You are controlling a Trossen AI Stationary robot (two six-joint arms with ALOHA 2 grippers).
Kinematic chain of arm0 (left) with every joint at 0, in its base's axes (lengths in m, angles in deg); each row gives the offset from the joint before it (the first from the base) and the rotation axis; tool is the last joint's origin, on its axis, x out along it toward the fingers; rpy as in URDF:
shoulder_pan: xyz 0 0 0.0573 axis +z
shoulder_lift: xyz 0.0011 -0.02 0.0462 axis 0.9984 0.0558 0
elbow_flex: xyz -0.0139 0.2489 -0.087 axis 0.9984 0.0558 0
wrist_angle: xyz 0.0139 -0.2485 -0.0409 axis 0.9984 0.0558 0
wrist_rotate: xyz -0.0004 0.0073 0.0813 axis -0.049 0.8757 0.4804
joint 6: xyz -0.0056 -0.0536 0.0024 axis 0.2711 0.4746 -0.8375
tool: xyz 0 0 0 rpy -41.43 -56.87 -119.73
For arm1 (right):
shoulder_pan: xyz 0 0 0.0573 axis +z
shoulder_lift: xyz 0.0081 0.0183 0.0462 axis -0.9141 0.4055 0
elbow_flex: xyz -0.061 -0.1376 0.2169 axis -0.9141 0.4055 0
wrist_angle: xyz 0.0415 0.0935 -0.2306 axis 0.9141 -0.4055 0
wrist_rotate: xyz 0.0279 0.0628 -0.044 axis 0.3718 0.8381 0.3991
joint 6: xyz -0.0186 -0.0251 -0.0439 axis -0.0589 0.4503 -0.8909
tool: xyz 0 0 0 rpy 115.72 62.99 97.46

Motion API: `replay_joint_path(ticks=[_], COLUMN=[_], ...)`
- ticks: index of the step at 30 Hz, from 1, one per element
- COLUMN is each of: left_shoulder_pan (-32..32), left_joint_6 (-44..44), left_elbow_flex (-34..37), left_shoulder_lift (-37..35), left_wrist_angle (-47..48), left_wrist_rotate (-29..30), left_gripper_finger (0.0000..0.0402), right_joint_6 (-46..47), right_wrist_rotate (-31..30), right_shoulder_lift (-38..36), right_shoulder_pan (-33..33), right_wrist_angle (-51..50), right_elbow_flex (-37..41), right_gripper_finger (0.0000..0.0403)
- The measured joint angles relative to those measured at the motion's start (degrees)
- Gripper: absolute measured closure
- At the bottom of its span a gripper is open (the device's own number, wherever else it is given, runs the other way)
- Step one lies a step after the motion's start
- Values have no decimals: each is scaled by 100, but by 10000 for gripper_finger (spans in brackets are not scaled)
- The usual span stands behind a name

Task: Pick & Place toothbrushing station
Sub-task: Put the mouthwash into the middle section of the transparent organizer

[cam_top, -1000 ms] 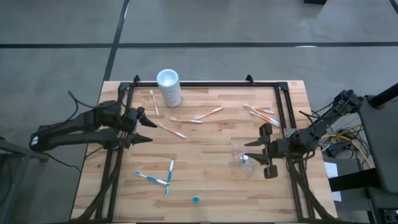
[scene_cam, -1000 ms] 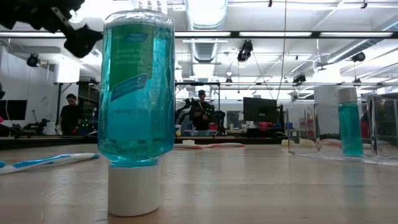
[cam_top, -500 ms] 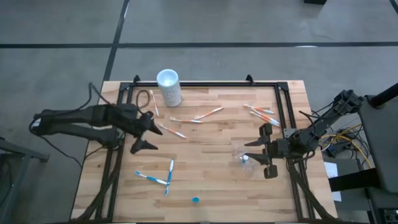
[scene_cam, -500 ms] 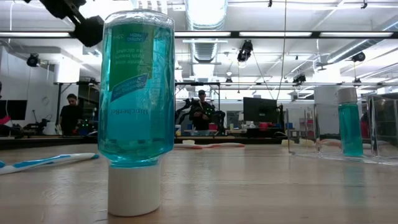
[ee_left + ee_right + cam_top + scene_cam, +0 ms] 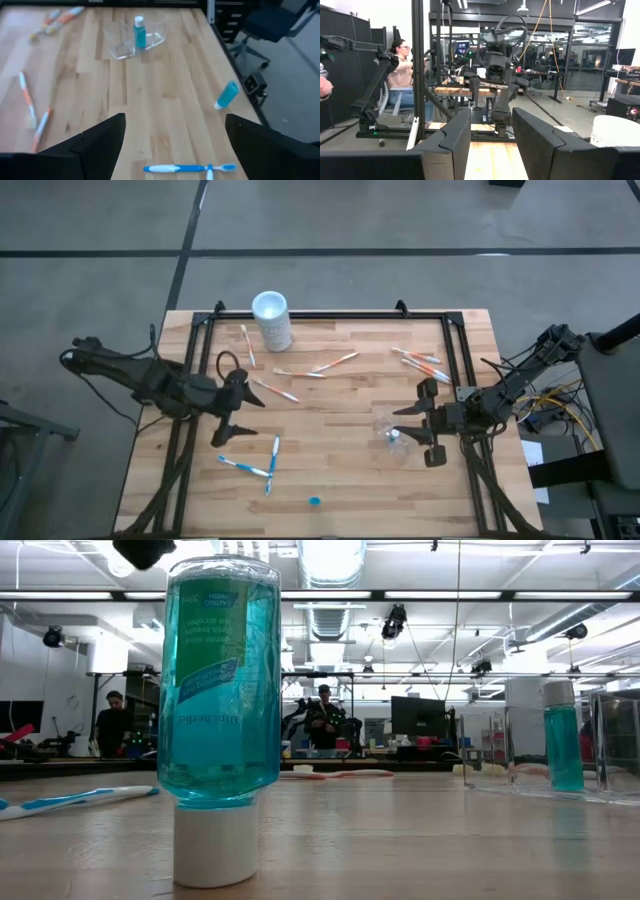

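The toothbrushing station's clear plastic cup [image 5: 386, 426] stands on the table's right half with a small teal bottle [image 5: 139, 31] inside it. Blue-and-white toothbrushes [image 5: 258, 463] lie near the front left, and orange-and-white ones lie at the middle [image 5: 316, 369] and far right [image 5: 420, 361]. My left gripper [image 5: 236, 420] hovers open over the table's left part, high up and behind the blue brushes, and holds nothing. My right gripper [image 5: 402, 425] hangs open beside the clear cup, and its fingers [image 5: 457, 137] have nothing between them.
A white cup [image 5: 272, 320] stands at the far left. A teal bottle [image 5: 315, 501] stands upside down on its white cap near the front edge, large in the low view [image 5: 218, 710]. A black frame [image 5: 330, 316] runs along the table's far and side edges.
My left gripper has swung from the table's left edge toward the near edge and a little rightward while rising, and it has climbed almost out of the low view. It has stayed open. No object has moved.
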State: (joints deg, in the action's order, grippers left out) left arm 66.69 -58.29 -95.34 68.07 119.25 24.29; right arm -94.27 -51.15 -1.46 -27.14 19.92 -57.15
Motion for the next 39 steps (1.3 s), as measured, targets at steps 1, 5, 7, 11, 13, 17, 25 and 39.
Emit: replay_joint_path(ticks=[1,5,7,11,13,17,25,39], left_shoulder_pan=[-143,-640,-865,-1211,-1316,-1463,-1541,-1918], left_joint_6=[49,290,444,906,1186,1630,2002,1944], left_elbow_flex=[-33,-186,-253,-380,-439,-583,-905,-1624], left_shoulder_lift=[45,313,469,887,1152,1636,2402,3813], left_wrist_angle=[-41,-191,-169,-195,-203,-232,-740,-1223], left_wrist_rotate=[159,607,886,1391,1462,1481,1796,1663], left_gripper_finger=[52,52,54,53,53,54,55,55], right_joint_6=[0,0,0,0,0,0,0,0], right_wrist_rotate=[0,0,-2,-1,-1,0,-1,0], right_shoulder_lift=[0,0,0,0,0,0,2,2], right_shoulder_pan=[0,0,0,0,2,4,4,4], right_wrist_angle=[-2,0,0,-1,-2,0,-1,0], right_elbow_flex=[0,0,0,0,0,0,0,0], right_gripper_finger=[262,262,262,262,262,262,262,262])
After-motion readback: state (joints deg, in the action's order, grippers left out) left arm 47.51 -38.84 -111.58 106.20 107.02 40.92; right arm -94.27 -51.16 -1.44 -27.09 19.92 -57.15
